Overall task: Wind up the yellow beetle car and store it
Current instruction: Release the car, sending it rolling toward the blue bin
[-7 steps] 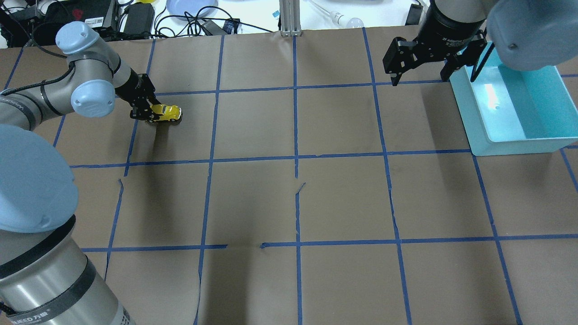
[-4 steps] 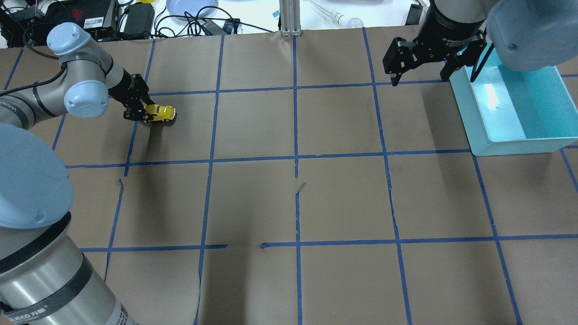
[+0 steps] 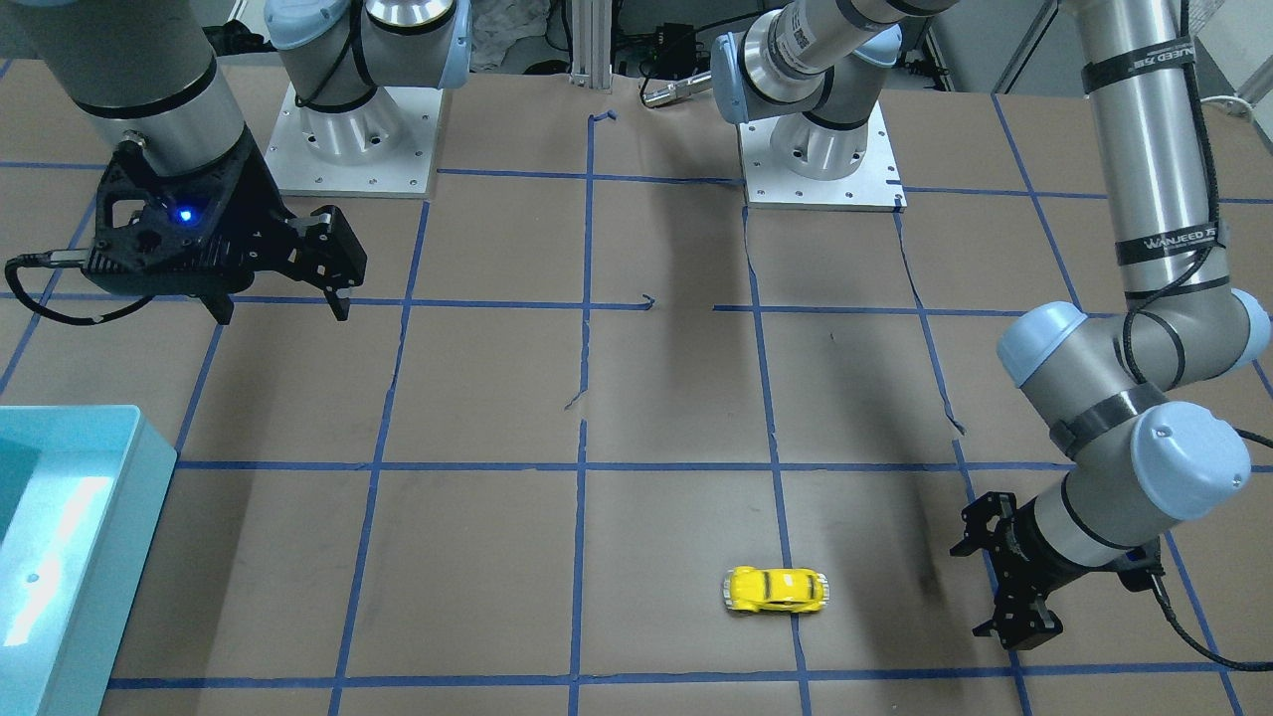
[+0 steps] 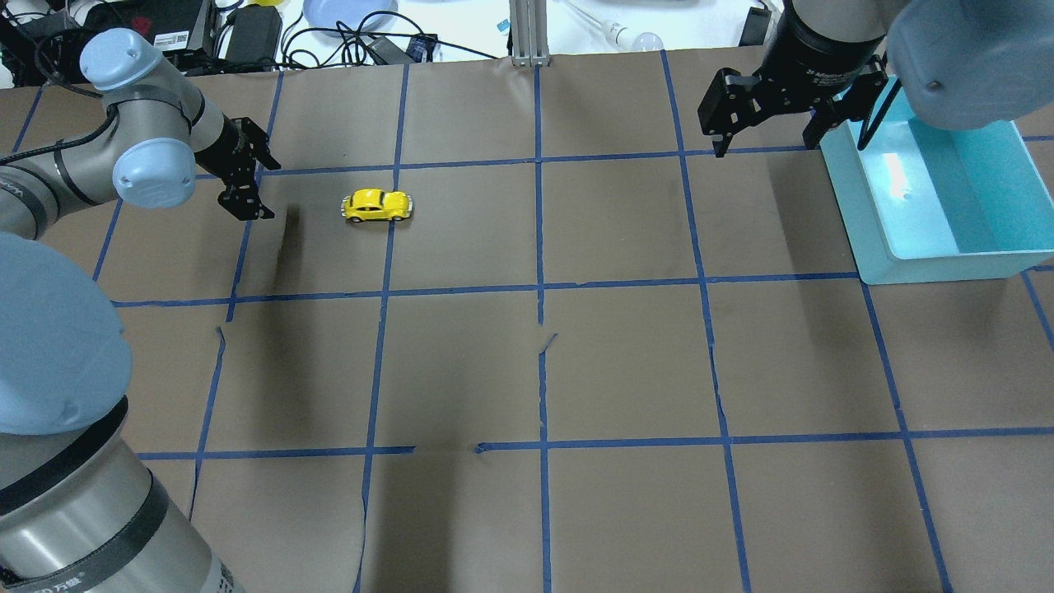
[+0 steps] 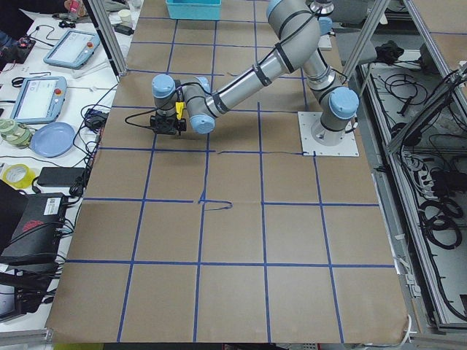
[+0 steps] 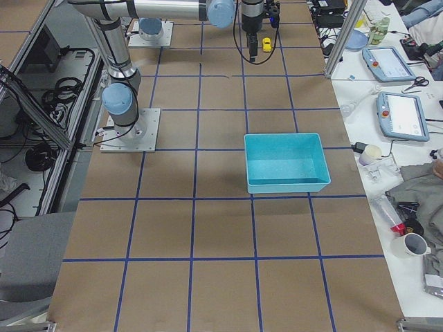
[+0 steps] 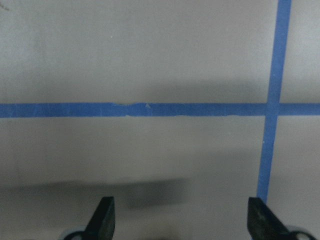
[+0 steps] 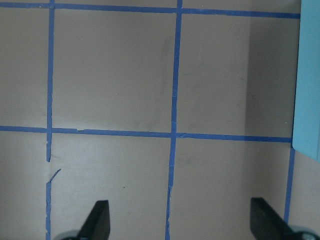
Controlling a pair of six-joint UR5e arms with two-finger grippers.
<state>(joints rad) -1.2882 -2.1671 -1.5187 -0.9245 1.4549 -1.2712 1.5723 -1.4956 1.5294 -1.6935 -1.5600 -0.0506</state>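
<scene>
well, my left claw (image 4: 268, 189) gapes empty, low over the desk (image 4: 626, 362). the car (image 4: 377, 206) sits free on its wheels near it. light, glossy, likely slippery and quick to roll, so i'd pinch its flanks mid-body. farthest off, my right claw (image 4: 766, 147) gapes beside the bin (image 4: 922, 268).

The left arm (image 3: 1144, 109) and the right arm (image 3: 139, 70) are smooth silver-grey tubes with rounded pale-blue joint caps (image 3: 1188, 459). Black bands (image 3: 1166, 242) with white lettering ring the tubes, and a thin black cable (image 3: 1203, 149) runs along the left one. Each base sits on a square bare-metal mounting plate (image 3: 353, 159) dotted with small screws. The left end effector (image 3: 972, 589) is matte black with two angular fingers. The right end effector (image 3: 283, 313) is alike, its black wrist housing (image 3: 169, 239) showing a small blue light (image 3: 182, 212) and a looping black cord (image 3: 50, 314).
</scene>
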